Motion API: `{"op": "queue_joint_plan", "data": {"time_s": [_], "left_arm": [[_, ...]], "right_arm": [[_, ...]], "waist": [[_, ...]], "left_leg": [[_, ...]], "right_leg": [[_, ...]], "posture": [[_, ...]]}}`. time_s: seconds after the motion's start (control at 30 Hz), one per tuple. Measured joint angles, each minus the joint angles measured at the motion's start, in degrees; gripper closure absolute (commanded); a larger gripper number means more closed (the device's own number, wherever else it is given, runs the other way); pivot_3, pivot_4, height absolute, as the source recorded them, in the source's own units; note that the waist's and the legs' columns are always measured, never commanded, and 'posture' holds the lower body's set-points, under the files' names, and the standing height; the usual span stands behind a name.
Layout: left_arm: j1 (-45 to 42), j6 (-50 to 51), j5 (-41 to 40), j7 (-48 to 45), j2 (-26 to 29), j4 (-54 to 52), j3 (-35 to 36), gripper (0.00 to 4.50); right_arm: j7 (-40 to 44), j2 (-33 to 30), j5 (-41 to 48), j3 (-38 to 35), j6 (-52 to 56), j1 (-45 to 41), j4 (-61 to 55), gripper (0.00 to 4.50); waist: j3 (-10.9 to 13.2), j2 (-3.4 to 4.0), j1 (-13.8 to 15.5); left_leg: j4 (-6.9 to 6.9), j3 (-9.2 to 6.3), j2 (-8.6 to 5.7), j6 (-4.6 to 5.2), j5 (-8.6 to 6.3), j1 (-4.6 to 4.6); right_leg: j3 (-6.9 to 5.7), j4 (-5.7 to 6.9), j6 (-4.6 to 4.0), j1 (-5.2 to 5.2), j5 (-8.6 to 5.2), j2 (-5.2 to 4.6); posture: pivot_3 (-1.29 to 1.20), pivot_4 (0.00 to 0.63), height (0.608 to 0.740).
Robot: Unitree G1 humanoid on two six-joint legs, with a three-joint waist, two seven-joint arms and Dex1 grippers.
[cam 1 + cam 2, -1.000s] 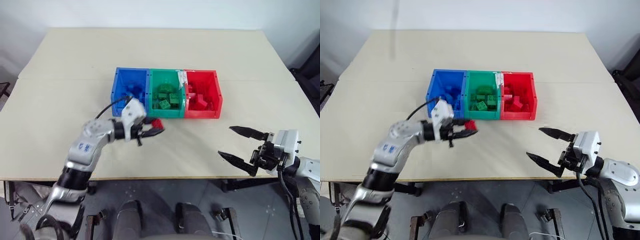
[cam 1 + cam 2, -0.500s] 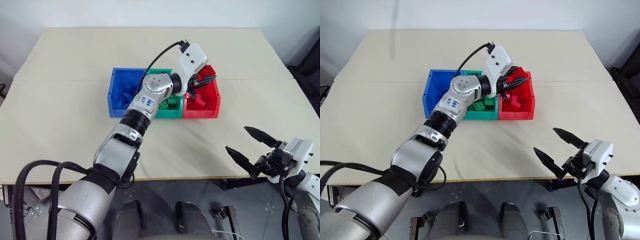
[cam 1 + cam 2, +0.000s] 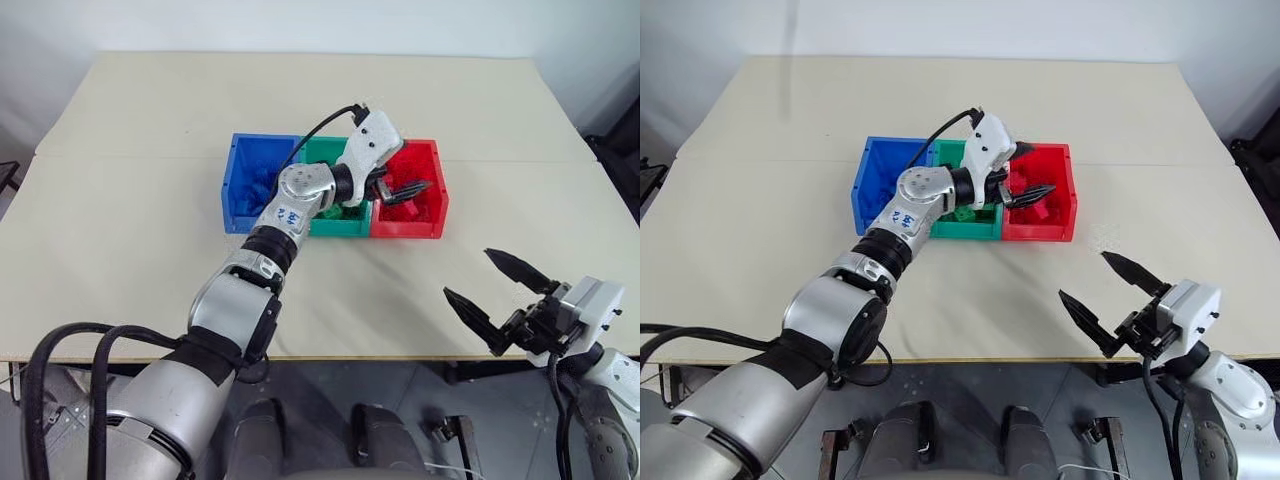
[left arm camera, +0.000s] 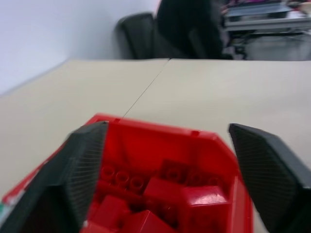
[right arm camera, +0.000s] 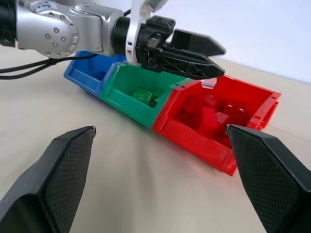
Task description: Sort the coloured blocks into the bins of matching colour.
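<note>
Three joined bins (image 3: 405,218); red blocks (image 4: 184,194) lie just below the left fingers (image 4: 267,170), spread empty; right fingers (image 3: 470,312) spread too

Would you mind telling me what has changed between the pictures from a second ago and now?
The left claw carried a red block from the table in front of the bins up over the red bin, then opened; it now holds nothing, its fingers spread above the red blocks inside. The right claw stayed open near the table's front edge, and the blue bin and green bin kept their places.
</note>
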Motion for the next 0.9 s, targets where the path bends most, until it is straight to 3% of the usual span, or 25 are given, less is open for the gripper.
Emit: {"op": "queue_joint_plan", "data": {"time_s": [0.1, 0.27, 0.5, 0.67, 0.9], "left_arm": [[6.15, 0.1, -1.42, -5.82, 3.9, -8.32, 0.21, 0.25], [25.25, 6.13, -6.21, -14.52, 15.95, -31.72, 1.8, 0.25], [46.24, 13.5, -13.87, -16.65, 29.03, -54.34, 9.72, 0.25], [58.87, 19.5, -18.06, -16.44, 35.31, -61.54, 16.45, 0.25], [62.13, 20.39, -18.64, -11.92, 37.14, -63.69, 20.36, 0.25]], "right_arm": [[1.11, -1.39, 0.13, 0.77, 0.3, -2.6, 1.26, 0.0], [6.36, -4.77, 0.5, 3.14, 1.43, -6.99, 5.29, 0.0], [12.81, -7.31, 0.3, 6.19, 1.39, -13.1, 11.12, 0.0], [15.99, -8.06, -0.57, 6.57, 0.41, -14.99, 15.96, 0.0], [17.26, -7.79, -1.53, 6.6, -1.17, -16.85, 20.7, 0.0]], "waist": [[-0.02, 0.04, -0.62], [-0.04, 0.08, -1.51], [-0.05, 0.08, -1.2], [-0.04, 0.08, -1.03], [-0.05, 0.08, -0.69]], "left_leg": [[-0.03, 0.07, 0.03, -0.02, 0.01, 0.12], [-0.07, 0.0, 0.11, -0.1, 0.07, 0.28], [0.16, 0.03, 0.11, 0.0, 0.03, 0.32], [0.12, -0.01, 0.1, 0.08, -0.01, 0.33], [0.1, 0.0, 0.09, 0.16, -0.05, 0.35]], "right_leg": [[0.03, 0.12, 0.0, 0.0, 0.0, 0.0], [0.01, 0.36, 0.0, -0.01, 0.0, 0.07], [0.08, 0.4, -0.01, 0.1, 0.0, 0.01], [0.03, 0.44, -0.05, 0.1, -0.02, -0.03], [0.05, 0.46, -0.09, 0.08, 0.0, -0.04]], "posture": [[0.0, 0.15, 0.74], [0.0, 0.15, 0.74], [0.0, 0.15, 0.74], [0.0, 0.15, 0.74], [0.0, 0.15, 0.74]]}}
